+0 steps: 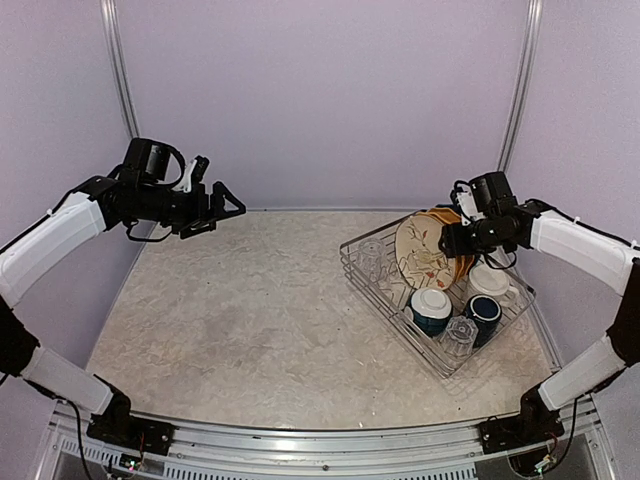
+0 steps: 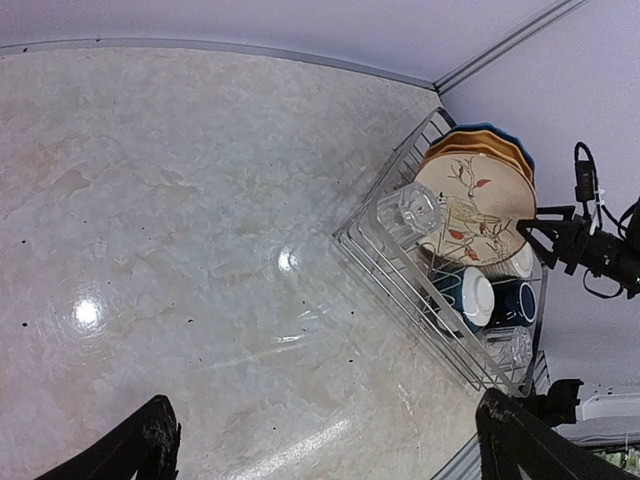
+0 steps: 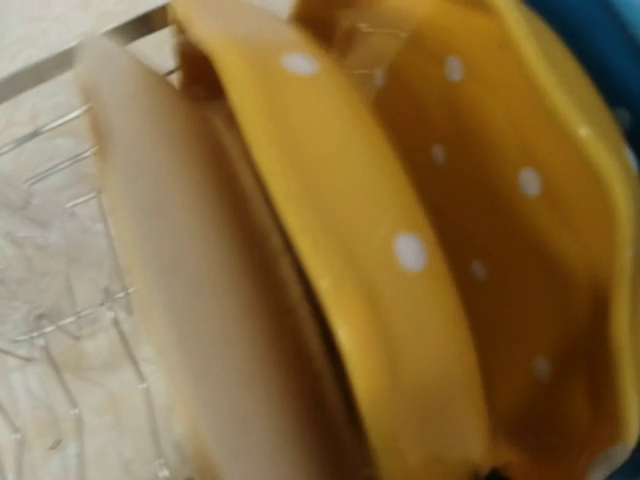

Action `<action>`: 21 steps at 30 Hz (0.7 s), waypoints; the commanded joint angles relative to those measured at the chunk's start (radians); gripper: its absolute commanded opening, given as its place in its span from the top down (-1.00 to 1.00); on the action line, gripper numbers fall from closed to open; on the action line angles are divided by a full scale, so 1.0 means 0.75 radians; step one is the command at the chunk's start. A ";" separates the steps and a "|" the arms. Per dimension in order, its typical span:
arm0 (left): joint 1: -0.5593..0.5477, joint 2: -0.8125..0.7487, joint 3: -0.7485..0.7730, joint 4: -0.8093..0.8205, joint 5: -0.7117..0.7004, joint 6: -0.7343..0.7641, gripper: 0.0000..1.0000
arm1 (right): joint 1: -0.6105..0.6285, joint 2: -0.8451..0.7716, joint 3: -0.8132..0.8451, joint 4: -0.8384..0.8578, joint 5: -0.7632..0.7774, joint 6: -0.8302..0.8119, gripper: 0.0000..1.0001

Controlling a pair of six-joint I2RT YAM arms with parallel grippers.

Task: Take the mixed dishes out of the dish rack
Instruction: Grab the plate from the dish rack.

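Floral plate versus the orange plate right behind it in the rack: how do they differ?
The floral plate is cream with a branch-and-leaf drawing; the orange plate carries white dots. The floral plate stands in front with its face showing; the orange plate is mostly hidden behind it. Both stand on edge in the rack.
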 commanded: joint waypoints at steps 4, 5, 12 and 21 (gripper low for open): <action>-0.008 -0.048 -0.032 0.063 0.048 0.006 -0.98 | -0.002 0.097 0.048 0.060 -0.048 -0.034 -0.14; -0.008 -0.051 -0.032 0.063 0.049 0.007 -0.98 | -0.002 0.106 0.056 0.049 -0.049 -0.034 -0.11; -0.003 -0.046 -0.025 0.055 0.047 0.025 -0.98 | 0.005 0.034 0.066 -0.055 0.026 -0.018 -0.36; 0.034 -0.027 -0.019 0.055 0.079 0.015 -0.98 | 0.032 -0.080 0.042 -0.114 0.005 -0.017 -0.44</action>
